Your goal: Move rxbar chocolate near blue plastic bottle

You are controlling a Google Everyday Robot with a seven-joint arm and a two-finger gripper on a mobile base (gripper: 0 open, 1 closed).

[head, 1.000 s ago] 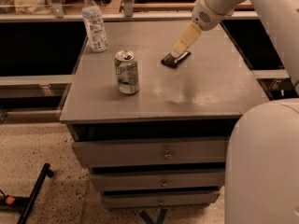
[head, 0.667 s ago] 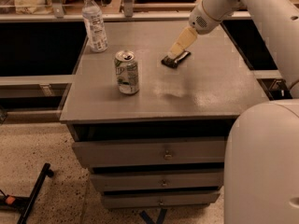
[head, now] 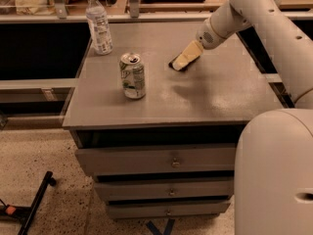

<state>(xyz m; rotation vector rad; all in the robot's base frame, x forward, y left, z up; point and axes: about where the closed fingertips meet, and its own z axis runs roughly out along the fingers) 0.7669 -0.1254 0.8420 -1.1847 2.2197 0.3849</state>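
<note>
The rxbar chocolate (head: pixel 174 65) is a flat black bar lying on the grey cabinet top (head: pixel 220 97), right of centre. Only its left end shows, because my gripper (head: pixel 184 60) is down on it and covers the rest. The blue plastic bottle (head: pixel 99 24) is clear with a white cap and stands upright at the back left corner, well to the left of the bar and the gripper.
A green-and-white soda can (head: pixel 132 76) stands upright between the bottle and the bar, towards the front. My white arm (head: pixel 274 28) reaches in from the right. The cabinet has drawers (head: pixel 171 163) below. A black stand (head: pixel 34 204) lies on the floor at the left.
My gripper has lowered onto the bar and shifted slightly left; the bar's visible end is still in the same place. The bottle and can have not moved.
</note>
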